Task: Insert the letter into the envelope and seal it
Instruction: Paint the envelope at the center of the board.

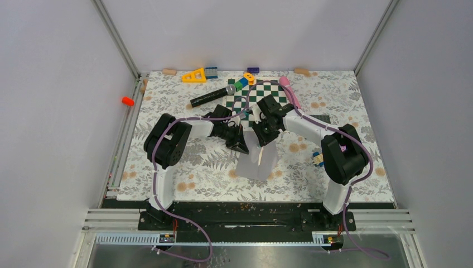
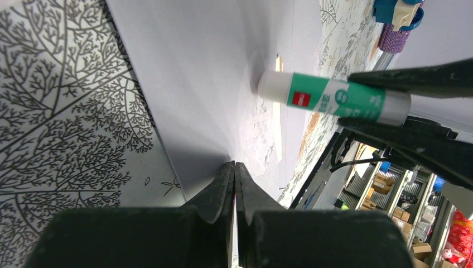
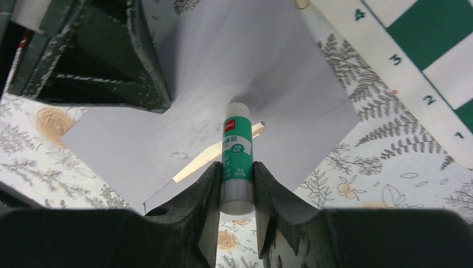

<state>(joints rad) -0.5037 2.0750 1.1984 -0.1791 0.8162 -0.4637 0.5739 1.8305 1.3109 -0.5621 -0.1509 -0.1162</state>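
Right wrist view: right gripper [image 3: 237,167] is clamped on a green-and-white glue stick [image 3: 237,162], holding it by the lower barrel. The stick's white tip is at the flat paper, away from the fold line.

Left wrist view: left gripper [image 2: 234,170] has its jaws together, pressing on the paper inside its edge and holding it flat on the table [image 1: 184,167].

Top view: envelope lies flat mid-table between the two arms, just in front of the checkered mat [image 1: 262,95].

A thin cream strip [image 3: 217,153] shows through a slit in the envelope. It may be the letter, but I cannot tell.

Risks, as I judge them:
- The white end on the paper looks like a cap or retracted head. If so, no glue transfers and the seal fails.
- The stick is gripped low and far from its tip. Side load from a swipe could pivot it in the jaws or push it out.
- Paper is thin, and only the shut left fingertips press it down. Dragging the stick could crease the flap, tear it at the fingertips, or slide the whole envelope across the cloth.
- Glue laid too near the slit could stick the contents or glue the flap crooked.
- The two grippers sit close together, so a wide stroke risks contact between them.
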